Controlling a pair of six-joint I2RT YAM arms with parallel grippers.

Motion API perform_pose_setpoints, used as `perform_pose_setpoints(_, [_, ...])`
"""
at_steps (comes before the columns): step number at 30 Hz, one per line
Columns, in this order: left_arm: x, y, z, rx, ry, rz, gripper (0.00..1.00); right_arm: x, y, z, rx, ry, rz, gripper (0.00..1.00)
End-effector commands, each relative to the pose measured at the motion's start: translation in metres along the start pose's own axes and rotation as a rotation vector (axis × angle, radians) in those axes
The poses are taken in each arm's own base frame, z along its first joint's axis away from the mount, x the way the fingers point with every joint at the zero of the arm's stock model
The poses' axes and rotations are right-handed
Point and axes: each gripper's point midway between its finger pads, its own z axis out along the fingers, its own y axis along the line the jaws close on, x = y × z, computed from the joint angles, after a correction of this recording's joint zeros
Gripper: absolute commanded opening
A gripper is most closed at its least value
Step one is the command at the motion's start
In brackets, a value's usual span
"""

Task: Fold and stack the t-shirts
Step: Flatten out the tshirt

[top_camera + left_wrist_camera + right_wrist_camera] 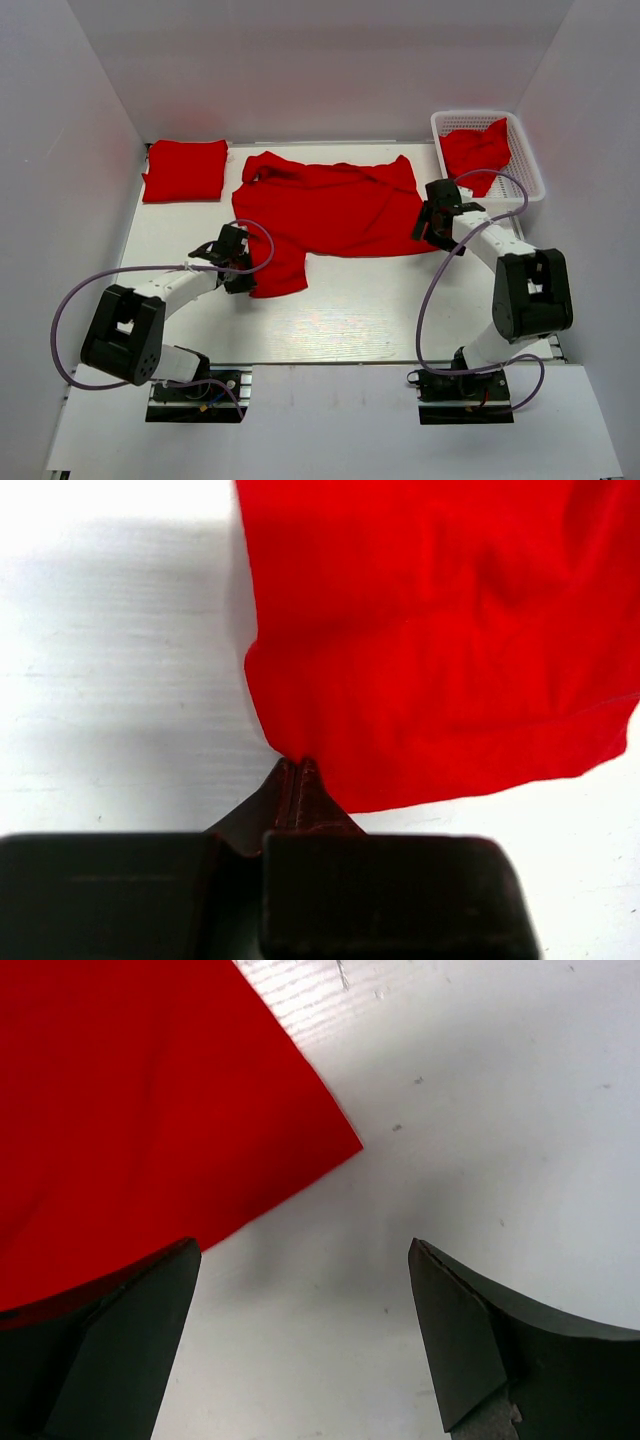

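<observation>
Grasp stage of the fold, one corner taken.
Left gripper [297, 780] is clamped on an edge of the spread t-shirt [330, 210] at seven o'clock; right gripper [305, 1250] hangs open at its four o'clock corner and likely must pinch next. Folded t-shirt [185, 170] lies at ten o'clock, basket [530, 165] at two.

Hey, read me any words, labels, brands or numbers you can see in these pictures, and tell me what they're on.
None readable in any view: the spread t-shirt, the folded t-shirt, the white basket, the left arm and the right arm carry no text.
</observation>
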Motion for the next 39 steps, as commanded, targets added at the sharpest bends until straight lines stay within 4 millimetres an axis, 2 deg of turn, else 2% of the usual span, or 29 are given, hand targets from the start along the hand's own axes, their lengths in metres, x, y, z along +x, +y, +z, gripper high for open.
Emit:
perform_pose_setpoints(1, [0.012, 0.009, -0.006, -0.043, 0.038, -0.006, 0.0, -0.033, 0.014, 0.008, -0.025, -0.107, 0.076, 0.9])
perform_pose_setpoints(5, [0.014, 0.01, -0.007, -0.043, 0.038, -0.007, 0.0, -0.047, 0.026, 0.017, -0.058, -0.166, 0.116, 0.9])
perform_pose_setpoints(7, [0.012, 0.009, -0.009, -0.038, 0.03, -0.007, 0.0, -0.049, 0.023, 0.021, -0.036, -0.171, 0.134, 0.9])
perform_pose_setpoints(10, [0.012, 0.011, -0.01, -0.055, 0.035, -0.015, 0.0, -0.044, 0.017, 0.031, 0.012, -0.156, 0.138, 0.9])
perform_pose_setpoints(11, [0.012, 0.013, -0.013, -0.072, 0.04, -0.014, 0.0, -0.035, 0.012, 0.04, 0.045, -0.136, 0.137, 0.9])
perform_pose_setpoints(16, [0.006, 0.01, -0.015, -0.067, 0.03, -0.015, 0.0, -0.021, 0.008, 0.052, 0.071, -0.101, 0.131, 0.9])
perform_pose_setpoints(21, [0.007, 0.011, -0.019, -0.067, 0.03, -0.024, 0.0, -0.013, 0.011, 0.066, 0.076, -0.065, 0.127, 0.84])
perform_pose_setpoints(22, [0.003, 0.009, -0.02, -0.063, 0.022, -0.024, 0.0, -0.012, 0.011, 0.067, 0.076, -0.06, 0.127, 0.79])
perform_pose_setpoints(25, [0.0, 0.007, -0.026, -0.057, 0.011, -0.025, 0.0, -0.005, 0.012, 0.073, 0.062, -0.041, 0.116, 0.73])
perform_pose_setpoints(28, [-0.003, 0.006, -0.031, -0.045, -0.011, -0.026, 0.0, -0.001, 0.015, 0.075, 0.047, -0.036, 0.11, 0.63])
perform_pose_setpoints(30, [-0.008, 0.003, -0.034, -0.037, -0.027, -0.027, 0.0, 0.001, 0.015, 0.078, 0.044, -0.033, 0.11, 0.34])
perform_pose_setpoints(31, [-0.008, 0.003, -0.034, -0.036, -0.027, -0.027, 0.0, 0.003, 0.015, 0.079, 0.045, -0.03, 0.111, 0.26])
perform_pose_setpoints(35, [-0.017, -0.006, -0.042, -0.01, -0.032, -0.028, 0.0, 0.006, 0.015, 0.08, 0.046, -0.023, 0.108, 0.04])
perform_pose_setpoints(36, [-0.025, -0.009, -0.045, 0.0, -0.049, -0.028, 0.0, 0.0, 0.016, 0.075, 0.036, -0.039, 0.11, 0.0])
perform_pose_setpoints(39, [-0.039, -0.018, -0.059, 0.034, -0.09, -0.03, 0.0, -0.01, 0.015, 0.065, 0.031, -0.068, 0.1, 0.0])
